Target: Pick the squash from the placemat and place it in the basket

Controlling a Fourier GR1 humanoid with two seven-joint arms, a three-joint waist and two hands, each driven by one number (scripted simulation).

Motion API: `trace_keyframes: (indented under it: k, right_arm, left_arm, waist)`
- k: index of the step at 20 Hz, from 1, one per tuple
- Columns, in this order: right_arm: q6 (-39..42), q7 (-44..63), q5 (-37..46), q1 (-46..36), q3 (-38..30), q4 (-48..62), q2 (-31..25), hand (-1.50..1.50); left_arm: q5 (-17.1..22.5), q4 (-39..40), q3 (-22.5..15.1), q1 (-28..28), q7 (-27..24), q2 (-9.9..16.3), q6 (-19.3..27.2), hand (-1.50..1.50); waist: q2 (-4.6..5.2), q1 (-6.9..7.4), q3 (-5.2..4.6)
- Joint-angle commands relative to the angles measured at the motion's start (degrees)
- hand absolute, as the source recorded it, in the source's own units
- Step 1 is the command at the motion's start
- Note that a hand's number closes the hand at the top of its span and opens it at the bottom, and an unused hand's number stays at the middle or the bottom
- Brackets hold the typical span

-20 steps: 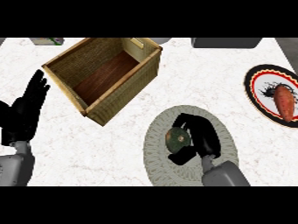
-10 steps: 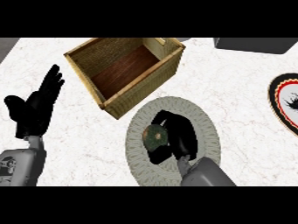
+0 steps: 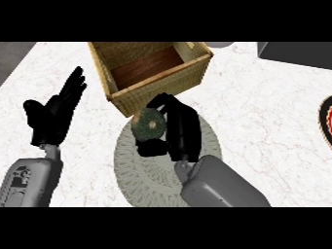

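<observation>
Our right hand (image 3: 177, 127) curls round the squash (image 3: 150, 124), a dark green, mottled round thing, above the far edge of the round placemat (image 3: 136, 168), just beside the basket (image 3: 153, 97). Our left hand (image 3: 53, 114) rests open, fingers up.

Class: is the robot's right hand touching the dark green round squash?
Touching: the head view shows the right hand curled round the dark green round squash.

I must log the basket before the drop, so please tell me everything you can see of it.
The basket is a rectangular box of tan woven-looking material with tall walls, open on top, its reddish-brown floor bare where visible. It stands upright on the white marbled counter, turned at an angle, one corner toward the round placemat. The right hand, curled round the squash, is just beside that corner.
</observation>
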Motion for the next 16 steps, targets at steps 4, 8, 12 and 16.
trace_keyframes:
  k: [4, 8, 12, 16]
  right_arm:
    - [-9.47, 8.33, 3.66, -13.78, -0.87, 3.14, 0.16, 1.5]
    - [-9.7, 14.09, 5.19, -20.0, -1.67, 6.9, 0.15, 1.5]
    - [-10.85, 19.08, 6.72, -27.03, -4.39, 10.76, 0.15, 1.5]
    - [-11.85, 22.44, 7.88, -34.89, -8.48, 14.14, 0.15, 1.5]
  left_arm:
    - [0.04, 0.73, -1.06, -1.58, 0.93, -0.31, -0.94, 0.0]
    - [-0.7, 1.37, -1.43, -1.61, 0.75, -1.17, 0.13, 0.0]
    - [-0.97, 1.77, -1.18, -3.28, 1.75, -0.88, 0.43, 0.0]
    - [-1.43, 3.3, -1.63, -3.38, 1.21, -1.14, 0.33, 0.0]
  waist:
    - [-0.63, 1.39, -0.49]
    - [-0.79, 1.61, -0.67]
    - [-0.78, 1.23, -0.6]
    - [-0.41, 0.9, -0.73]
